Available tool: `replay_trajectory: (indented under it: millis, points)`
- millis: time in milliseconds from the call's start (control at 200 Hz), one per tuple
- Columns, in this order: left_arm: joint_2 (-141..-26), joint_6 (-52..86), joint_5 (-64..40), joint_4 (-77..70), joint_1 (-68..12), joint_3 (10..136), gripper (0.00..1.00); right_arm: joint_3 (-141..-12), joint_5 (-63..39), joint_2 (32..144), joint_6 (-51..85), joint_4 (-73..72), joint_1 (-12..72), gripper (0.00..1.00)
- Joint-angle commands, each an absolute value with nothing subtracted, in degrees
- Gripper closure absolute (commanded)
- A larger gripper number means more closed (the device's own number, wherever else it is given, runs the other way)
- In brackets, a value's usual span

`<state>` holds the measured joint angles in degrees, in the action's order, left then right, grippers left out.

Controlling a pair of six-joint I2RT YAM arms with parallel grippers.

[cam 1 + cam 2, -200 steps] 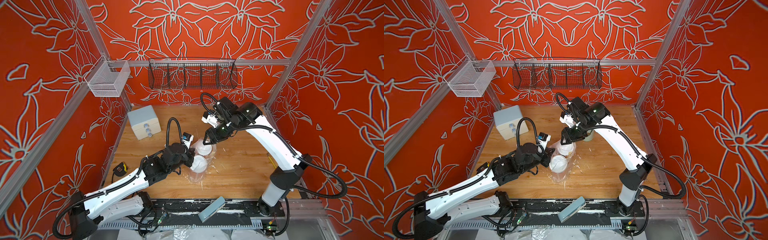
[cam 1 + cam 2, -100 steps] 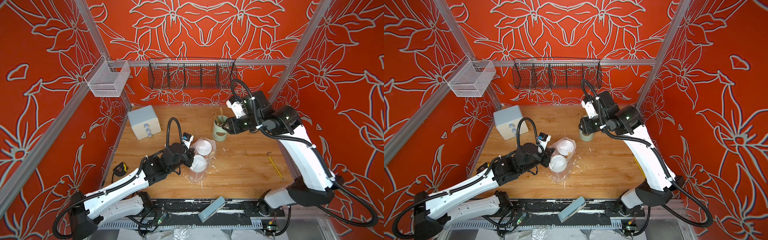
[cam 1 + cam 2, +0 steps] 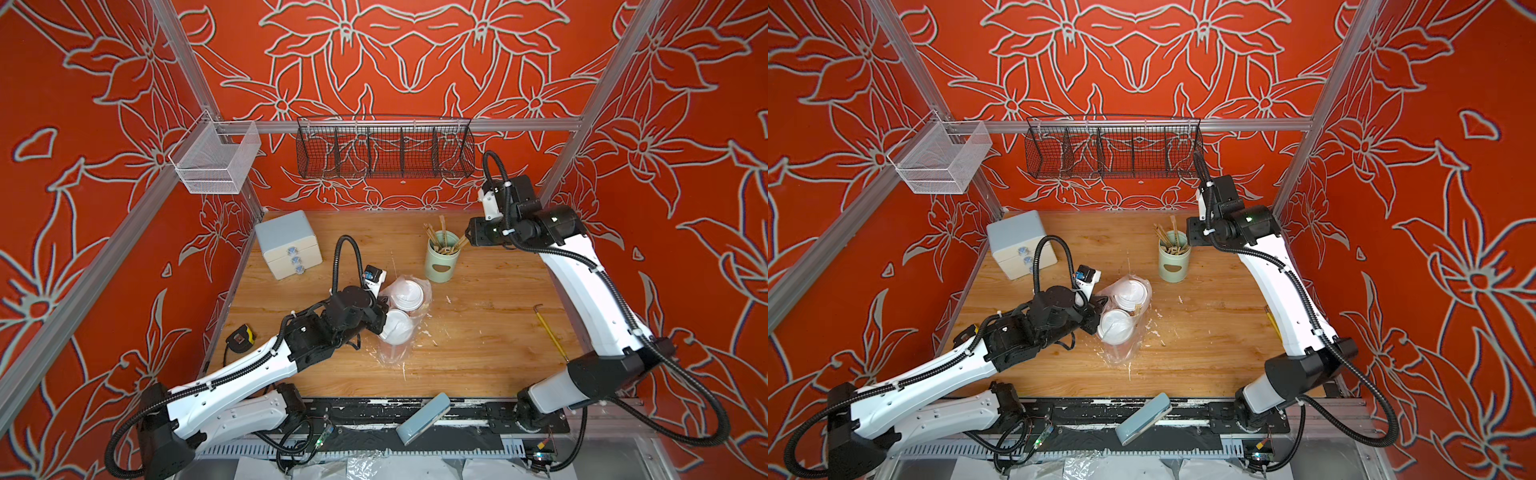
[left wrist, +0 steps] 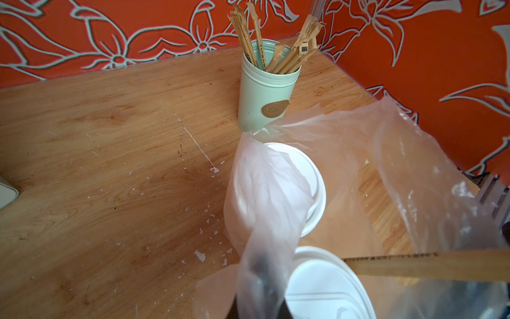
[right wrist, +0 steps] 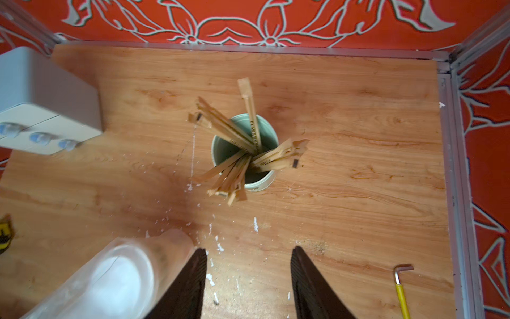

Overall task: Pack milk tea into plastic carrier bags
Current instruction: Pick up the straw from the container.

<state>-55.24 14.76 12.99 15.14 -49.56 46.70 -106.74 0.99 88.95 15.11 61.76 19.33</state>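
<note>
Two milk tea cups stand side by side mid-table, showing only their white dome lids, the far one [image 3: 404,293] [image 3: 1128,293] and the near one [image 3: 397,326] [image 3: 1115,326]. Both stand inside the transparent plastic carrier bag [image 3: 392,353] [image 4: 276,193], with a paper-wrapped stick [image 4: 414,265] lying across the near lid [image 4: 325,287]. My left gripper [image 3: 380,318] [image 4: 259,298] is shut on a gathered strip of the bag's rim, beside the near cup. Above the mint-green stick holder [image 3: 441,259] [image 5: 245,154] hangs my right gripper [image 5: 248,250], open and holding nothing.
A grey drawer box [image 3: 288,243] sits at the back left, and a tape measure [image 3: 239,337] lies by the left wall. A yellow-handled hex key [image 3: 550,332] lies at the right. A blue-grey slab [image 3: 424,417] leans on the front rail. White flecks litter the wood.
My right arm has drawn back from the cups and swung to the back right, over the green holder. The left arm and the bag have not moved.
</note>
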Motion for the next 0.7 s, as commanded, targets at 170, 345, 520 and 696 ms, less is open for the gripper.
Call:
replay_trajectory:
  millis: [170, 345, 520, 696]
  points:
    - [-54.40, 14.33, 14.50, 15.91, -49.47, 46.05, 1.00, -108.15, -0.11, 97.96, 14.61, 57.74, 13.85, 0.52]
    - [-55.61, 14.32, 14.33, 16.04, -49.48, 46.69, 1.00, -112.79, 0.70, 103.49, 13.76, 59.10, 13.16, 0.53]
    - [-55.81, 14.46, 14.82, 16.35, -49.45, 46.74, 1.00, -118.17, -2.58, 109.14, 13.38, 62.17, 12.37, 0.55]
    - [-55.60, 14.52, 14.94, 16.35, -49.48, 46.58, 1.00, -121.79, -4.20, 111.56, 12.88, 66.99, 12.31, 0.63]
